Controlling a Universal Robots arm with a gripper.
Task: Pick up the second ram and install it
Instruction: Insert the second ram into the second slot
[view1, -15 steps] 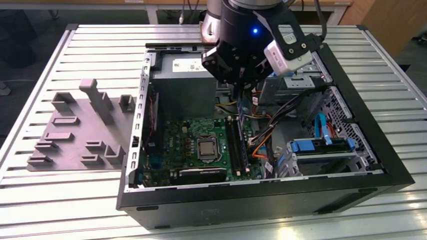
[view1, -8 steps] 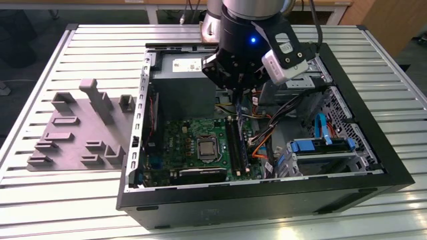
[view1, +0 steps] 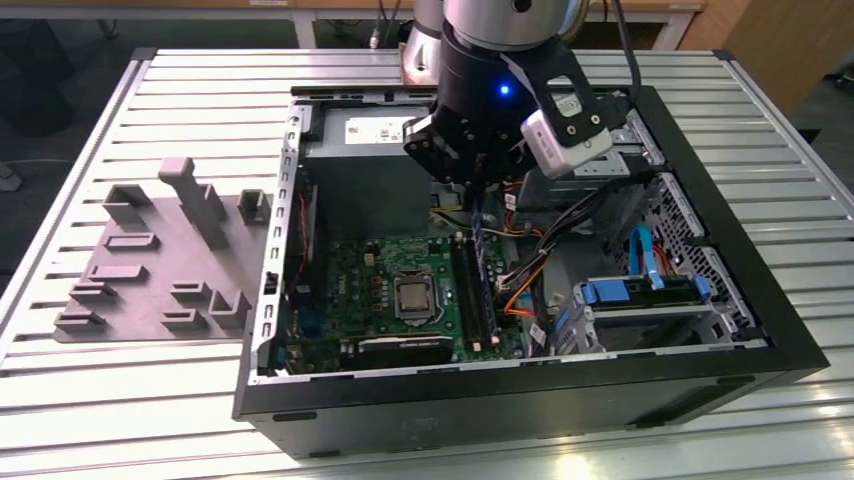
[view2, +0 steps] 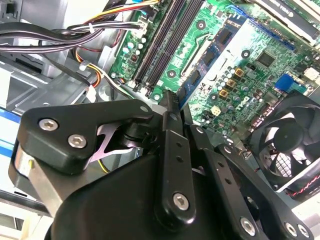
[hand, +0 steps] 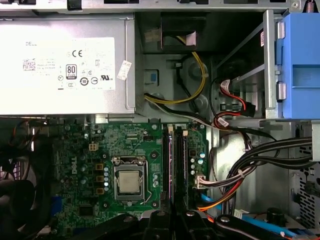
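My gripper (view1: 474, 195) hangs inside the open computer case (view1: 747, 300), shut on the second ram (view1: 478, 225), a thin dark stick held on edge just below the fingers. The stick hovers over the long black memory slots (view1: 467, 290) of the green motherboard (view1: 380, 265), roughly in line with them. In the first wrist view the ram (hand: 174, 170) shows edge-on as a dark strip with a purplish rim, running between the slots (hand: 165, 165) from the gripper (hand: 172, 217). The second wrist view has the black fingers (view2: 170, 115) close up, and the slots (view2: 160, 40) beyond them.
A grey parts fixture (view1: 160, 260) lies on the slatted table at the exterior view's left. Inside the case are the power supply (hand: 65, 65), cable bundles (hand: 250, 165) beside the slots, blue drive brackets (view1: 641, 290), the CPU socket (hand: 128, 181) and a fan (view2: 285, 145).
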